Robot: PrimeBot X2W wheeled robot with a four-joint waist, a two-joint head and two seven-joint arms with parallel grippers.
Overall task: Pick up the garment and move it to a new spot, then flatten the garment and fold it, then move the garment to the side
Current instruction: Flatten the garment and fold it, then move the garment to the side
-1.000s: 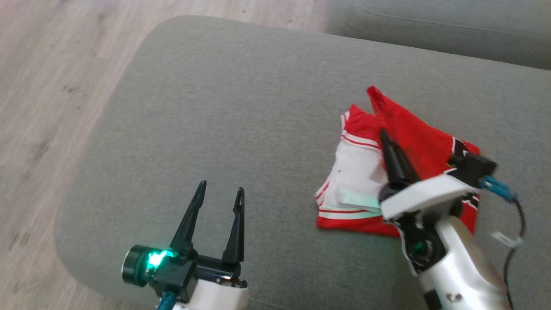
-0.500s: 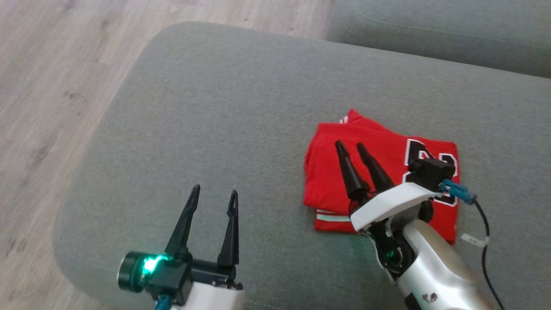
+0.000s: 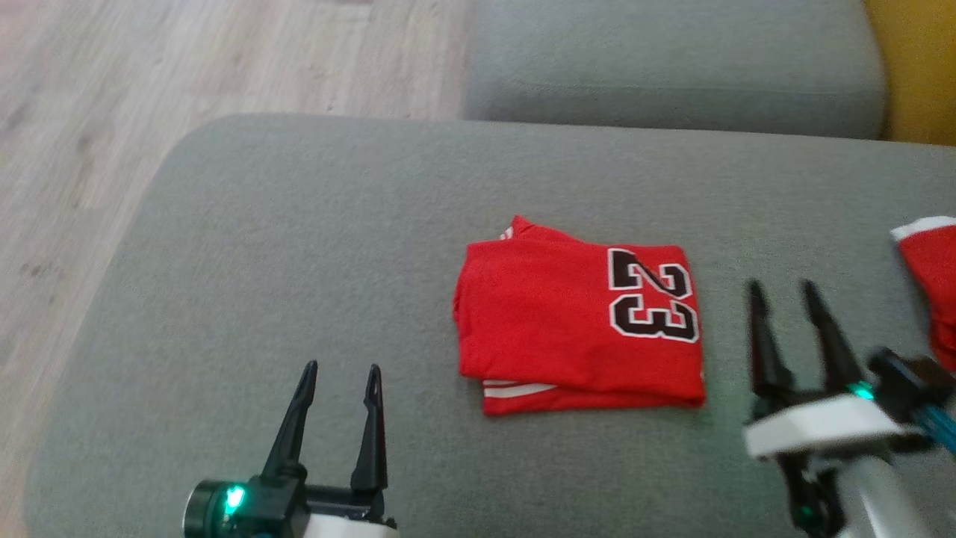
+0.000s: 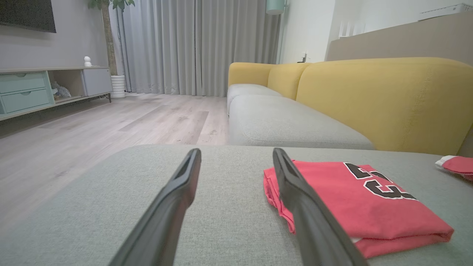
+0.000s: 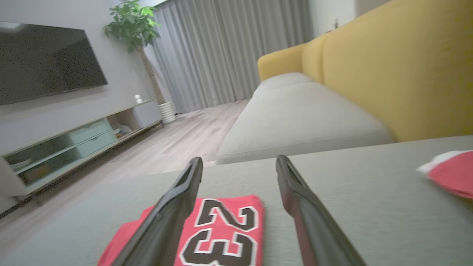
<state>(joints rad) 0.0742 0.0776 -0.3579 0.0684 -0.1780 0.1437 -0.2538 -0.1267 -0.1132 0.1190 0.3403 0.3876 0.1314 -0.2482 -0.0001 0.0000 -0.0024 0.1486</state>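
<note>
Obs: right gripper (image 3: 783, 293), two long dark fingers apart with nothing between them. It hangs just right of the cloth, tips pointing far. Left gripper (image 3: 342, 370): fingers likewise apart and empty, near left, well clear of the cloth's left edge.

Between them lies the red jersey-knit garment (image 3: 553, 329) with a black, white-edged "23", folded into a squarish packet. It sits flat on the grey fabric sofa cushion (image 3: 299, 246), about mid-seat. A white-striped hem peeks out under its near edge, and a small corner pokes out at the far left. The layers look stacked but not pinned.

Further out is a second red-and-white cloth (image 3: 933, 284) at the right edge of the seat, beyond the right gripper. The yellow sofa back (image 3: 915, 67) is far right and the pale wood floor (image 3: 112, 112) is to the left.

Judgement: the fold looks complete, so the step in hand reads as shifting the packet aside.

Method notes:
- Pinch through every layer at a folded edge, not the loose hem side, or the top sheet may peel open.
- Bring the fingers in low and nearly level with the seat so that one slips under the stack.
- Lift only enough to clear the fabric nap; dragging could skew the layers.
- The left of the seat is bare and the right holds the other cloth, so left seems safer.
</note>
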